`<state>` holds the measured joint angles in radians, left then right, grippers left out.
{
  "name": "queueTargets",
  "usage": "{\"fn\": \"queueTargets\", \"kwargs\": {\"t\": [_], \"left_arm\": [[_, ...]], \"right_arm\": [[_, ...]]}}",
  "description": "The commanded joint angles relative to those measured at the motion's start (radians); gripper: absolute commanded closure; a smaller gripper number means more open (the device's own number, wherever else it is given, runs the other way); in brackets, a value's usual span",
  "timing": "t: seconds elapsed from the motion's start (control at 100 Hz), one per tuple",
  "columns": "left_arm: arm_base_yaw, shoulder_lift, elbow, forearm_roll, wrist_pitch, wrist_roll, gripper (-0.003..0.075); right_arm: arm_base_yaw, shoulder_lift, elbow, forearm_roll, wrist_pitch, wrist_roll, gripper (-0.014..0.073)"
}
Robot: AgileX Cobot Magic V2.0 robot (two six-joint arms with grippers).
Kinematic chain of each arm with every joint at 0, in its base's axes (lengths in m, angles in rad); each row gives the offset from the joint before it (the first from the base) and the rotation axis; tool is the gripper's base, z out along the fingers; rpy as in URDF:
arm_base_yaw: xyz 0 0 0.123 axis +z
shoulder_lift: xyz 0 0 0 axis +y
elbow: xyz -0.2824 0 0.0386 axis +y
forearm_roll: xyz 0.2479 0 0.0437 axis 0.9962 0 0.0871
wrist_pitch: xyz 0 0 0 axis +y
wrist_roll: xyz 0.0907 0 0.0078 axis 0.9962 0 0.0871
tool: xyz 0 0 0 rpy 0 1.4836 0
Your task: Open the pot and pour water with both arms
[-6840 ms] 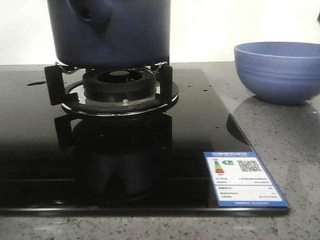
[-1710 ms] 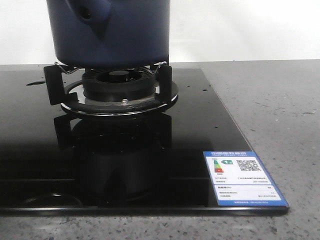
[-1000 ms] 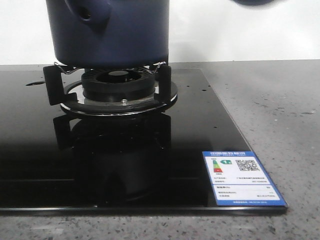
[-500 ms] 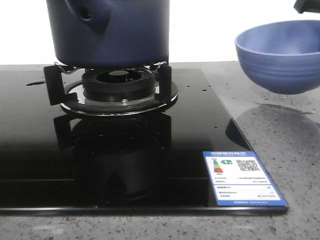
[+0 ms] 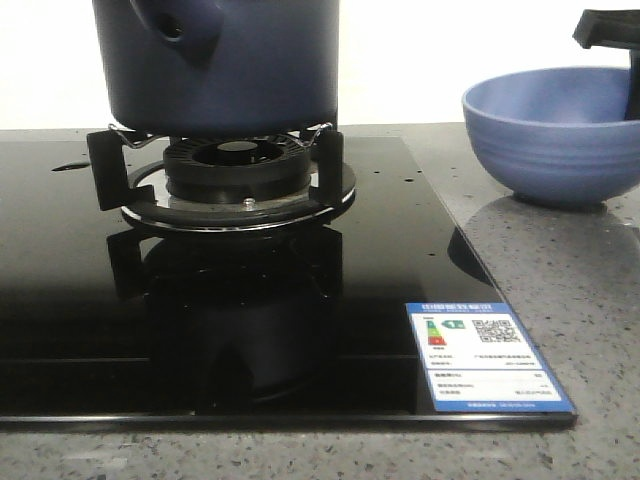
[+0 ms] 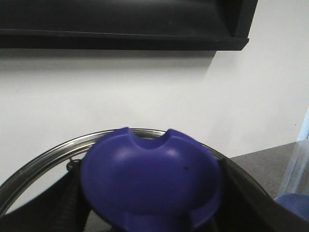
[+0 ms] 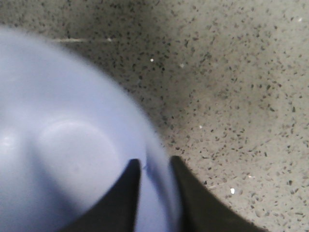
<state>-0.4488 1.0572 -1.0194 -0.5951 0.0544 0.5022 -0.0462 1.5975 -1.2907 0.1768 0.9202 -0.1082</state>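
Note:
The dark navy pot (image 5: 225, 70) stands on the gas burner (image 5: 235, 175), its stubby holed handle (image 5: 185, 25) facing front-left; its top is cut off by the frame. My left gripper (image 6: 152, 203) is shut on the blue knob (image 6: 149, 181) of a steel-rimmed lid (image 6: 43, 157), held up in front of a white wall; this gripper is out of the front view. My right gripper (image 7: 153, 166) is shut on the rim of the light blue bowl (image 7: 63, 159), one finger inside and one outside. The bowl (image 5: 555, 135) sits low on the grey counter at the right, the gripper (image 5: 610, 30) above it.
The black glass cooktop (image 5: 60, 300) carries a blue energy label (image 5: 485, 355) at its front right corner. The speckled grey counter (image 7: 241, 96) spreads round the bowl. A dark shelf (image 6: 120, 24) hangs on the wall above the lid.
The bowl was out of view earlier, then came in from the upper right in my right gripper and has come down to the counter. The pot has not moved.

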Motion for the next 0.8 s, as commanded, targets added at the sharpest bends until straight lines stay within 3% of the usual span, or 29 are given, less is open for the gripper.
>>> {"fn": "queueTargets", "kwargs": {"t": [0.0,0.05,0.12,0.39,0.79], "left_arm": [[-0.011,-0.02,-0.039,-0.01,-0.092,-0.002,0.0383],[-0.011,-0.02,-0.039,-0.026,-0.09,-0.002,0.0383],[-0.011,-0.018,-0.039,-0.037,-0.085,-0.002,0.0383],[-0.083,0.045,-0.039,-0.037,-0.106,-0.002,0.0383],[-0.184,0.248,-0.039,0.004,-0.264,-0.002,0.0383]], "right_arm": [[-0.005,-0.041,-0.024,0.006,-0.016,-0.02,0.0281],[-0.005,-0.047,-0.028,0.006,-0.011,-0.02,0.0201],[-0.005,-0.068,-0.042,0.006,0.002,-0.02,0.0164],[-0.005,-0.245,-0.103,0.01,0.019,-0.02,0.0165],[-0.005,-0.384,-0.103,0.01,0.106,-0.038,0.0165]]}}
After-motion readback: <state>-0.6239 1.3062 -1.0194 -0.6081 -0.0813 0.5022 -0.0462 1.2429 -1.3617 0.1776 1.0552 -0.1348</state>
